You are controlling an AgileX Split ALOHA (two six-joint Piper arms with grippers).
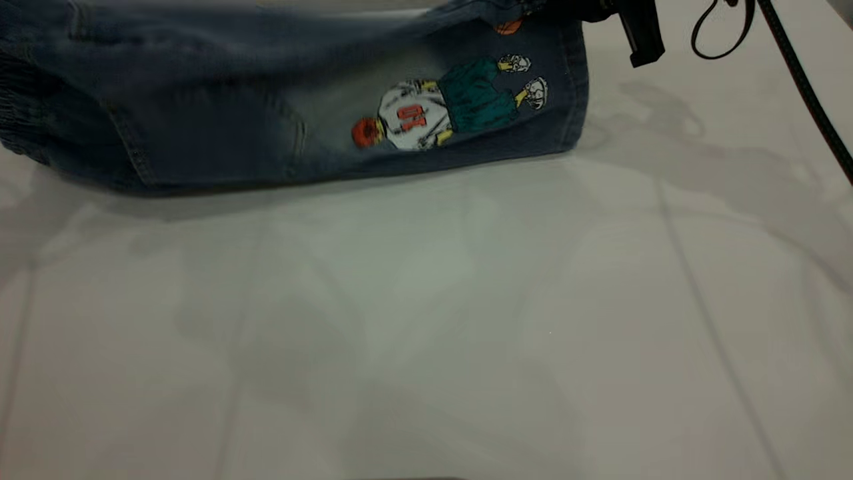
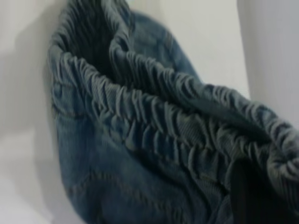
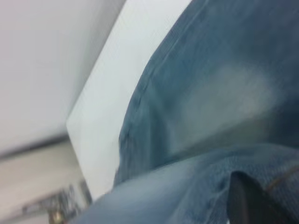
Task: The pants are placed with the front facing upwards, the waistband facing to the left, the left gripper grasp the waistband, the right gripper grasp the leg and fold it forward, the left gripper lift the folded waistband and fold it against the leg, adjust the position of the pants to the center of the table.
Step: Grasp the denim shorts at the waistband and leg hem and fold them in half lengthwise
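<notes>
The blue denim pants (image 1: 266, 113) hang low along the far side of the table (image 1: 426, 320), with a cartoon basketball player print (image 1: 453, 103) on the near leg. The gathered waistband (image 1: 20, 113) is at the left edge. In the left wrist view the ruffled waistband (image 2: 154, 126) fills the frame, and the left gripper's black finger (image 2: 245, 196) is buried in its folds, shut on it. The right gripper (image 1: 600, 8) is at the top right, shut on the leg hem and holding it up. One of its black fingers (image 3: 247, 200) lies against the denim (image 3: 219, 93).
A black cable (image 1: 800, 73) runs down from the right arm across the far right of the table. The white tabletop stretches wide in front of the pants, crossed by faint seams and shadows.
</notes>
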